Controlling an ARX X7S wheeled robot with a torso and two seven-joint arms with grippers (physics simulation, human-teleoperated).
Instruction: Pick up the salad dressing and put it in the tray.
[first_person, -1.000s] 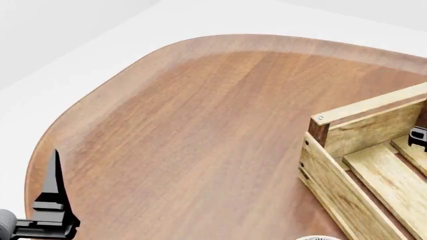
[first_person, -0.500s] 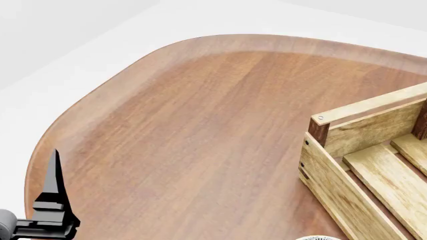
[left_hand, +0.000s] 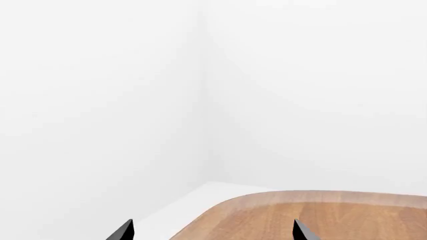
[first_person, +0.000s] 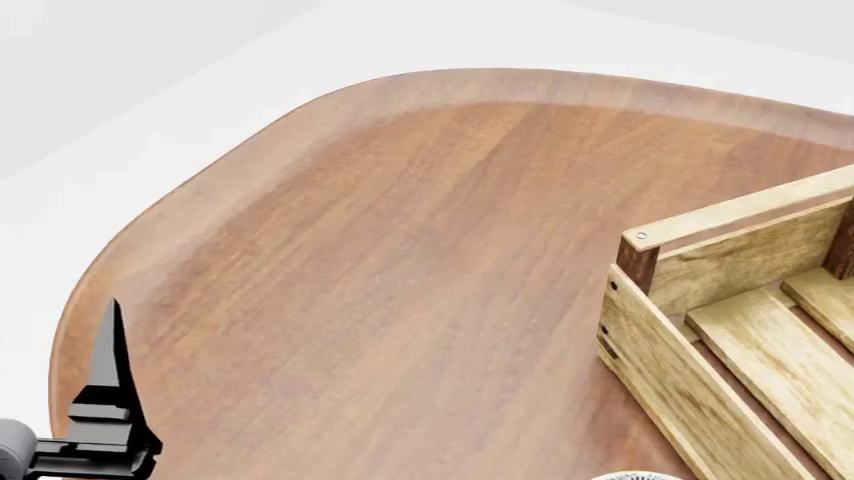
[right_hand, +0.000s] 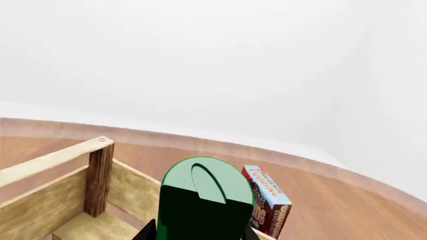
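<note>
Carrying the salad dressing (right_hand: 202, 200) toward the tray (first_person: 694, 345) is judged to be the step in hand, with release not yet made. Left: the left claw (left_hand: 210, 232) idles at the near-left edge of the counter (first_person: 387, 280), fingertips set well apart and nothing between them; in the head view only one dark finger (first_person: 110, 385) shows, pointing up over the counter edge. Centre: the wide brown wood-grain top with a rounded rim carries nothing in its visible middle. Right: the slatted crate stands at the right of the head view, its dark corner post and pale rails visible, its floor slats bare where seen; a patterned bowl rim (first_person: 638, 475) just shows at the lower edge. In the right wrist view the green-capped container fills the space ahead of the right claw (right_hand: 200, 232), whose dark finger bases flank it, so it appears to be pinched there; the crate corner and inner floor lie just beyond it, and a chocolate pudding box (right_hand: 265, 201) stands just beside the crate. The next move calls for bringing the container over the crate floor, lowering, then parting the fingers. Room: plain white walls meeting at a corner, pale floor around the counter
</note>
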